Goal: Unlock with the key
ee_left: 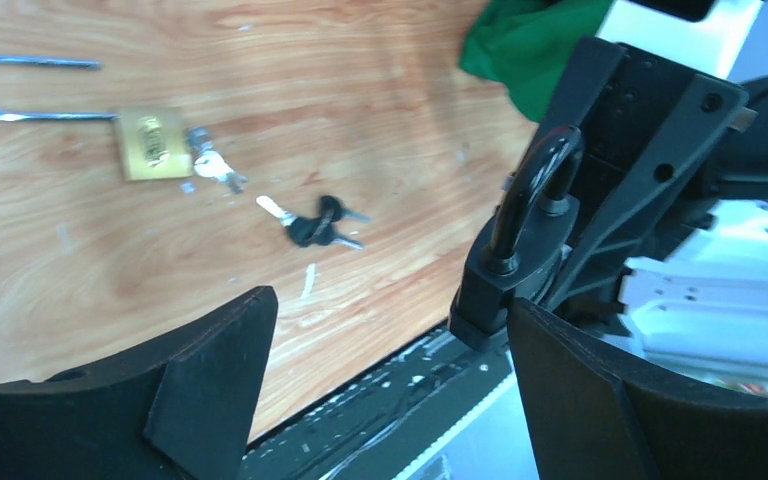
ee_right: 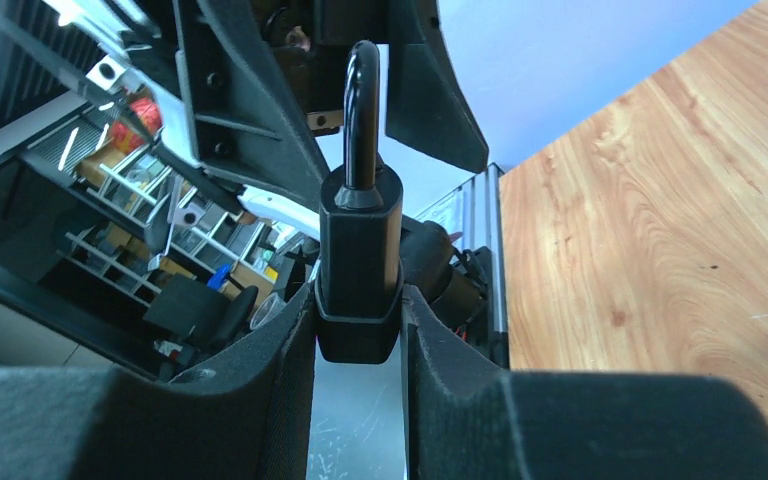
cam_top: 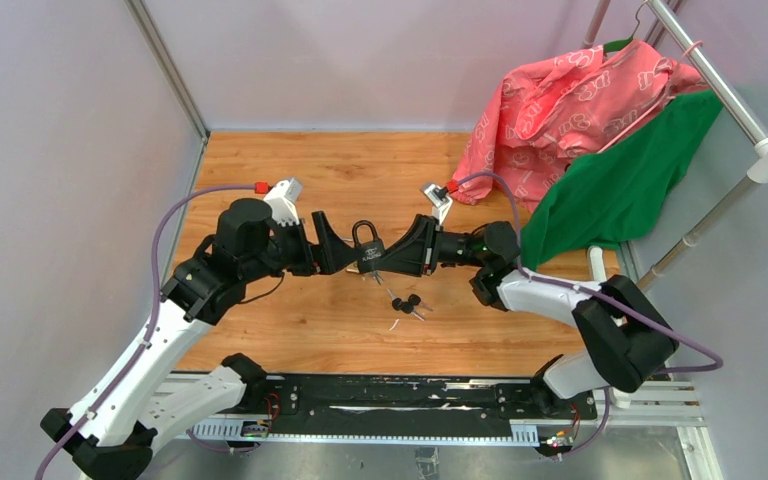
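Note:
A black padlock with a closed black shackle is held upright above the wooden table, at the middle. My right gripper is shut on its body, which shows clamped between both pads in the right wrist view. My left gripper is open, its fingers wide apart, and the padlock sits just beside its right finger. A bunch of black-headed keys lies on the table below; it also shows in the left wrist view. No key is in either gripper.
A brass padlock with its long shackle swung open and a key in it lies on the table. Pink cloth and green cloth hang on a white rack at the right. A black rail runs along the near edge.

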Available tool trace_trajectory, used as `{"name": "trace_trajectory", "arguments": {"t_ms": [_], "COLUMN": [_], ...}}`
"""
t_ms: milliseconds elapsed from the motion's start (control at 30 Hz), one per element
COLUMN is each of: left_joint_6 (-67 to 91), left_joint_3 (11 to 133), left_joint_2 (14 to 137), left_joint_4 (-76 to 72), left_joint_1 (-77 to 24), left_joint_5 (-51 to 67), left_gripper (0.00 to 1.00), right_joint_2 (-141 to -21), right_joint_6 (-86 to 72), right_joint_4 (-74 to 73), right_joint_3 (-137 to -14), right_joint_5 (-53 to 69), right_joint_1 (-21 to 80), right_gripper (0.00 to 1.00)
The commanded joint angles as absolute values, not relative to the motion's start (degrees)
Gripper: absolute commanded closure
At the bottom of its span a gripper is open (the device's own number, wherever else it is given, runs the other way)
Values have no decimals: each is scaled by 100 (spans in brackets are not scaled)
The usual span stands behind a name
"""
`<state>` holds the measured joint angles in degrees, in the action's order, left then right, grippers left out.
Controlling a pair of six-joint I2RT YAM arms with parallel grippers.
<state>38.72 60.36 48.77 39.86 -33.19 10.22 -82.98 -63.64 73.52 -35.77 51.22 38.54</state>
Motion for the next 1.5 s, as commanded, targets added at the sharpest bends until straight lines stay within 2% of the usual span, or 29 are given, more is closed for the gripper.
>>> {"name": "trace_trajectory", "arguments": {"t_ms": [0, 233, 600, 767, 900, 1067, 1167, 1200, 1300, 1367, 1467], "left_joint_6": [3649, 3650, 3887, 3898, 4002, 4069, 4029, 4018, 3974, 3946, 3970], "left_joint_3": [5827, 5698, 5499, 5498, 5397, 5385, 5409, 5413, 5452, 5500, 5642], "left_joint_2": [4703, 4662, 4698, 4787, 4813, 4886, 4873, 4872, 4890, 4906, 5004], "left_joint_4": [3037, 2469, 1510, 1436, 1218, 1231, 1502, 1570, 1872, 2071, 2404], "left_joint_1": [-3355, -3351, -3349, -3362, -3398, -3445, -3441, -3440, -3437, -3441, -3440], "left_joint_5": [1942, 2300, 3138, 3311, 3419, 3416, 3180, 3124, 2824, 2612, 2201], "left_gripper": [14, 23, 33, 43, 57, 90, 97, 98, 100, 100, 100], "right_joint_2": [-7915, -7990, -8091, -8138, -8206, -8262, -8240, -8210, -8005, -7753, -7132], "right_joint_6": [-6973, -7582, -7689, -7696, -7708, -7702, -7481, -7313, -6574, -5875, -3673], "right_joint_4": [8279, 8786, 8815, 8824, 8823, 8805, 8338, 7963, 6758, 5707, 2829], "right_joint_3": [-3708, -3902, -4028, -4101, -4178, -4226, -4231, -4242, -4266, -4318, -4728], "right_joint_5": [5666, 5791, 5874, 5912, 5925, 5914, 5922, 5938, 5939, 5854, 5241], "right_joint_1": [3730, 3744, 3829, 3848, 3876, 3881, 3863, 3848, 3786, 3760, 3792], "right_gripper": [100, 100, 100, 100, 100, 100, 100, 93, 51, 30, 24]}}
